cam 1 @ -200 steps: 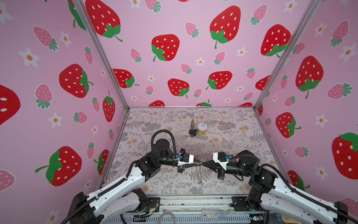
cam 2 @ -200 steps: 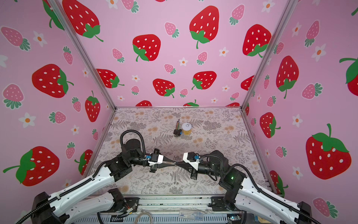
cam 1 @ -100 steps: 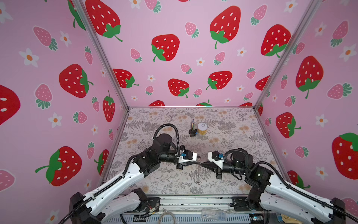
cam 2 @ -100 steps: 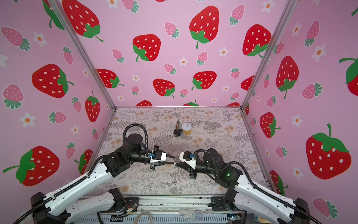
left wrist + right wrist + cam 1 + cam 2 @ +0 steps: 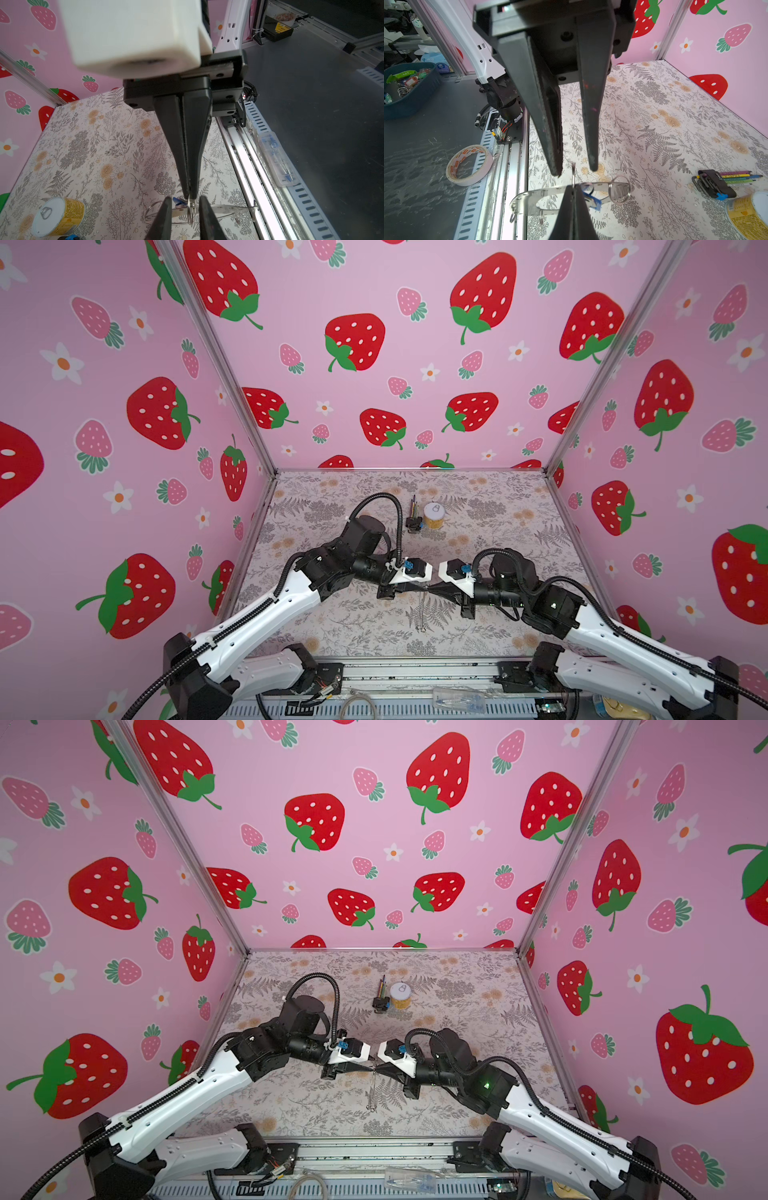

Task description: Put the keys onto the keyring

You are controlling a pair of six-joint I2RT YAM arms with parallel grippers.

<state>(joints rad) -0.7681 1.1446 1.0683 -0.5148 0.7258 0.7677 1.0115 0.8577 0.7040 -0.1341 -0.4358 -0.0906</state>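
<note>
Inventory of the work zone, as I read it from my console

Left gripper [image 5: 574,169]: jaws apart, fingertips on either side of a thin wire ring [image 5: 573,173] that stands edge-on between them. Nothing is gripped, as far as I can see.

Keyring [image 5: 537,192]: flat silvery-grey metal hoop, held off the floral tabletop [image 5: 332,497] between the two arms. In both top views it shows only as a thin line hanging below the fingertips.

Keys [image 5: 592,201]: one small blue tag, just beside the right fingertips and against the hoop's band. Whether it is already threaded on, I cannot tell.

Right gripper [image 5: 190,196]: jaws together, clamped at the hoop's rim where the wire ring sits.

Step in hand, my judgement: threading, with the right arm steadying the hoop while the left lines up on the wire ring.

Next move, my judgement: a gentle, squarely centred close on that ring, without twisting the hoop out of the right jaws
</note>
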